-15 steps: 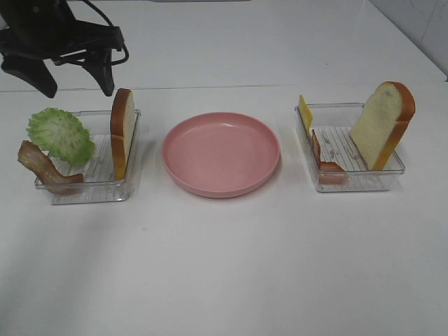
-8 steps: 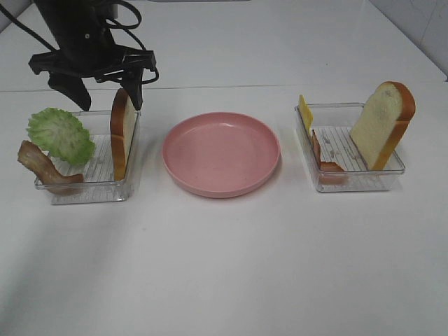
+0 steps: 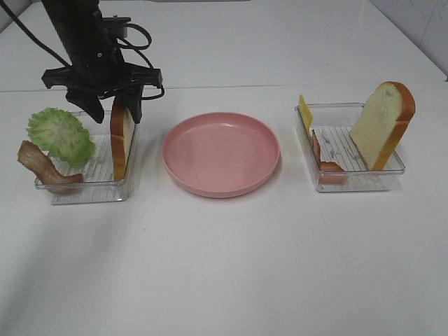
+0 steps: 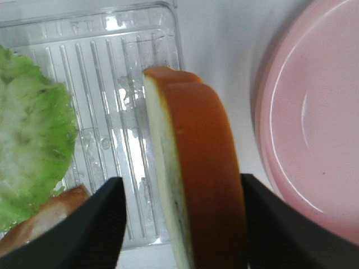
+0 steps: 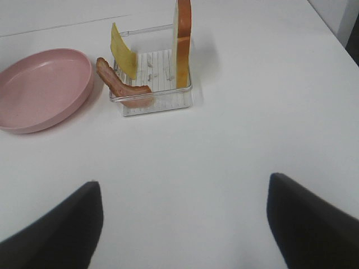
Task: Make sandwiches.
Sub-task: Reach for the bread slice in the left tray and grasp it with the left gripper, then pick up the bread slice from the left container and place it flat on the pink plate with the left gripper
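A bread slice [image 3: 122, 140] with orange-brown crust stands on edge at the right side of the left clear tray [image 3: 91, 190]. With it are green lettuce [image 3: 61, 135] and a bacon strip [image 3: 42, 168]. My left gripper [image 3: 112, 112] is open, one finger on each side of this slice's top; the left wrist view shows the slice [image 4: 196, 179] between the fingers [image 4: 84, 230]. The right tray [image 3: 353, 180] holds a leaning bread slice [image 3: 381, 126], yellow cheese [image 3: 305, 112] and bacon [image 3: 325, 159]. My right gripper [image 5: 185, 230] is open and empty above the table, well short of that tray [image 5: 157, 103].
A round pink plate [image 3: 221, 152] sits between the two trays, with nothing on it. It also shows in the left wrist view [image 4: 314, 123] and the right wrist view [image 5: 39, 89]. The white table extends in front of the trays.
My left arm has come down and to the right from the back left. Its open fingers now straddle the top of the left bread slice.
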You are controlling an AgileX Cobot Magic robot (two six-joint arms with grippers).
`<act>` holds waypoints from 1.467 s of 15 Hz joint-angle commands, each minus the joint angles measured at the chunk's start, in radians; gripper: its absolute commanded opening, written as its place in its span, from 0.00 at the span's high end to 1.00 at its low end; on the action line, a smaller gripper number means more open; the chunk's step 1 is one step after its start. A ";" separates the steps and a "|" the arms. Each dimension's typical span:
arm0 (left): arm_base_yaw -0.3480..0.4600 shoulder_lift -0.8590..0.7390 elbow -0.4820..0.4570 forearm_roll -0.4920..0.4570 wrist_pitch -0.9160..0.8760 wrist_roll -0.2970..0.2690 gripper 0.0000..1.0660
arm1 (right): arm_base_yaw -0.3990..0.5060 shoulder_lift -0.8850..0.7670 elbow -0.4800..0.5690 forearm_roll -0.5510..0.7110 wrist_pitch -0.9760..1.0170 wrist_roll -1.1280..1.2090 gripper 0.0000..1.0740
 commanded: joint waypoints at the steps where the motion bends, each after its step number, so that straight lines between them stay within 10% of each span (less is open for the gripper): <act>1: -0.008 0.003 -0.003 0.022 0.010 -0.010 0.71 | -0.007 -0.013 0.003 0.005 -0.005 -0.007 0.30; 4: -0.008 0.001 -0.003 0.022 0.017 -0.010 1.00 | -0.007 -0.013 0.003 0.005 -0.005 -0.007 0.30; 12: -0.008 -0.175 -0.029 -0.046 0.072 -0.009 1.00 | -0.007 -0.013 0.003 0.006 -0.005 -0.007 0.30; 22: -0.005 -0.056 -0.027 -0.732 -0.147 0.328 1.00 | -0.007 -0.013 0.003 0.007 -0.005 -0.007 0.30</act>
